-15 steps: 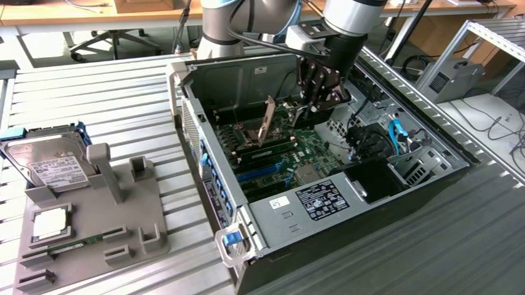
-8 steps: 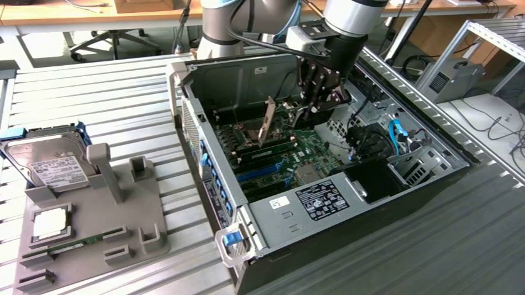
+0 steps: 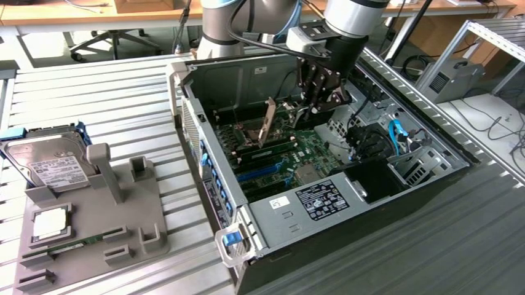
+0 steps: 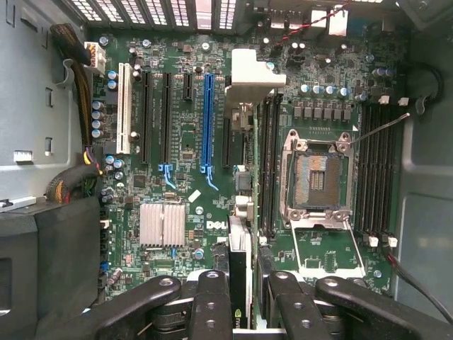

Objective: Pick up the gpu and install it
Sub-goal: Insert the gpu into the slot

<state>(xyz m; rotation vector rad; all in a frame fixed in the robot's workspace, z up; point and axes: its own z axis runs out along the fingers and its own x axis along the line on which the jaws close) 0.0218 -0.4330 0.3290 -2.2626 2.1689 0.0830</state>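
Note:
My gripper (image 3: pixel 318 106) is down inside the open computer case (image 3: pixel 328 203), shut on the gpu (image 3: pixel 265 126). In the wrist view the gpu (image 4: pixel 238 265) runs edge-on away from my gripper (image 4: pixel 245 287), its black fingers (image 4: pixel 212 301) pressing on both faces. The card's silver bracket (image 4: pixel 249 74) points at the case's rear slot openings. The card stands upright over the motherboard (image 4: pixel 177 163), between the long blue slot (image 4: pixel 207 120) and the memory slots (image 4: pixel 269 163), above a black slot (image 4: pixel 226 142). I cannot tell whether its lower edge touches that slot.
An open, empty processor socket (image 4: pixel 315 173) and a small silver heatsink (image 4: pixel 161 223) lie on the board. Blue cables (image 3: pixel 398 135) and a black box (image 3: pixel 373 178) fill the case's right end. A grey fixture (image 3: pixel 123 227) at the exterior view's left holds a hard drive (image 3: pixel 49 163), a processor (image 3: pixel 49 224) and a memory stick (image 3: pixel 70 247).

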